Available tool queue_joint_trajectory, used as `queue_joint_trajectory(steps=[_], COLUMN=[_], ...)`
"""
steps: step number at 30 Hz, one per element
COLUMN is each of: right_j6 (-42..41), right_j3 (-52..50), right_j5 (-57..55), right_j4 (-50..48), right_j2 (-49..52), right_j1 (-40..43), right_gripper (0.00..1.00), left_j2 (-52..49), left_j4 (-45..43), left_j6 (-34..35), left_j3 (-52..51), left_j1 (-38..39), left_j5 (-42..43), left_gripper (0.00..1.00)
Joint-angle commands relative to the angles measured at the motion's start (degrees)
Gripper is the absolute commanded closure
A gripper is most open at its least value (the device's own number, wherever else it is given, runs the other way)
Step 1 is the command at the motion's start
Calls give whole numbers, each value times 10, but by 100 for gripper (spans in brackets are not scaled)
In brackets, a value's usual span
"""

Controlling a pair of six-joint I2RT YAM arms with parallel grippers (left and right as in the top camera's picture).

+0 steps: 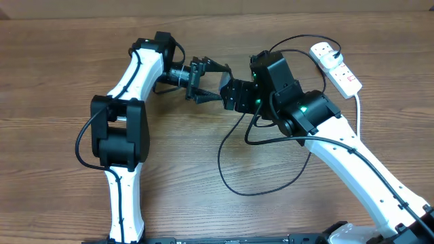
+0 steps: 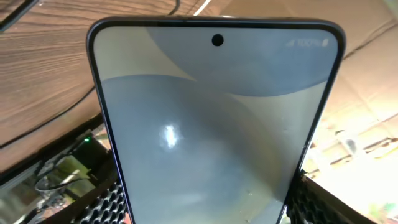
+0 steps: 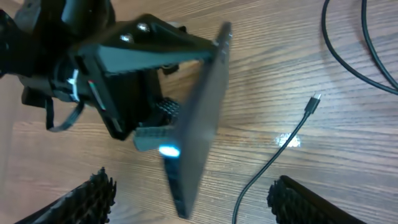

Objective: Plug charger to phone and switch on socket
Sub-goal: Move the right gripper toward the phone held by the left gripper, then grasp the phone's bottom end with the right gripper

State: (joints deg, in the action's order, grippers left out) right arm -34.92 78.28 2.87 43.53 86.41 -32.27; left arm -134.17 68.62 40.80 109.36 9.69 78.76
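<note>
The phone [image 2: 217, 124] fills the left wrist view, screen lit, and my left gripper [image 2: 208, 205] is shut on its two long edges. In the right wrist view the phone [image 3: 202, 124] is edge-on and tilted above the table. Its lower end hangs between the fingers of my right gripper [image 3: 199, 199], which is open and clear of it on both sides. The charger [image 3: 273, 155] lies loose on the wood, its connector tip [image 3: 314, 102] to the right of the phone. From overhead both grippers [image 1: 207, 81] [image 1: 230, 95] meet mid-table. The socket [image 1: 337, 66] lies at the back right.
The black cable makes a wide loop [image 1: 234, 179] on the table in front of the right arm and runs back to the socket. A thick white cord [image 1: 357, 112] drops from the socket along the right arm.
</note>
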Motion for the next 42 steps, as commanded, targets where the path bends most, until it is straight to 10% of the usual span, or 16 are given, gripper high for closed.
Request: queue_joint_trajectory(steps=[1,23,42], right_j6=[-46,-161,-146], right_j3=[10,9,9], right_j5=[-41,-193,-204], right_j4=[1,-2,-13], right_j2=[-1,57,75], right_j1=[-10,-67,-67], right_gripper=[27,38,66], left_j2=[-3,-3,-3], left_j4=[1,2,-1], left_j6=[-14,52,73], left_j3=[15,15,15], left_j1=[6,18,23], left_j5=[-15,-26,-57], left_gripper=[31,30,29])
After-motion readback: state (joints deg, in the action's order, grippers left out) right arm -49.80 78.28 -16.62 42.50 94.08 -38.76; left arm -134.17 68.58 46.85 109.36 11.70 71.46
